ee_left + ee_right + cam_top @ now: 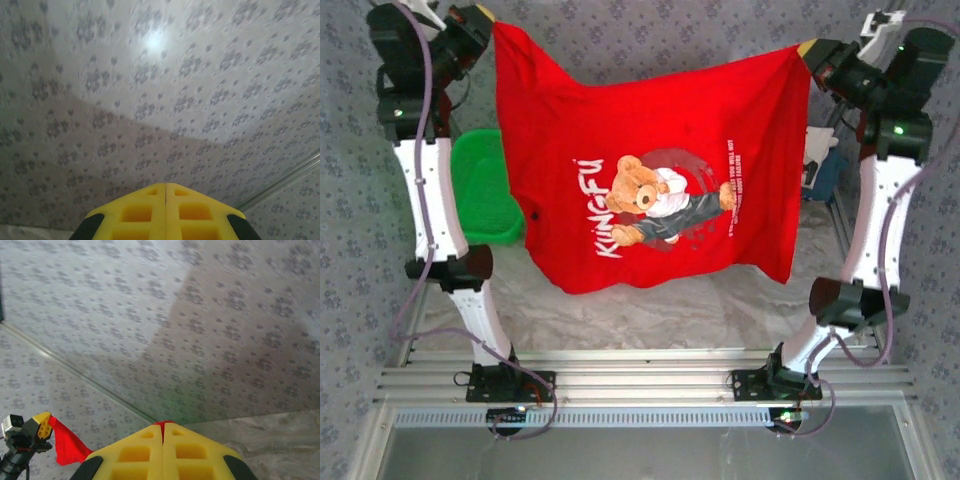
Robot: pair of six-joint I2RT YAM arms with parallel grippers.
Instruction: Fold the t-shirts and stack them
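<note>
Hanging spread above the desk (620,300), just right of the green basket (485,190), the red teddy-bear t-shirt (650,160) is pinched at its top corners by left gripper (488,25) and right gripper (808,50). Even tension should be kept when lowering it flat.

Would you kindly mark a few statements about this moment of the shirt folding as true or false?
1. The red t-shirt is held spread between the two arms. True.
2. Both arms' jaws stand open. False: both are shut on the shirt's upper corners.
3. The green basket sits beside the right arm. False: it is by the left arm, with the shirt's edge in front of part of it.
4. The shirt's bear print faces the top camera. True.
</note>
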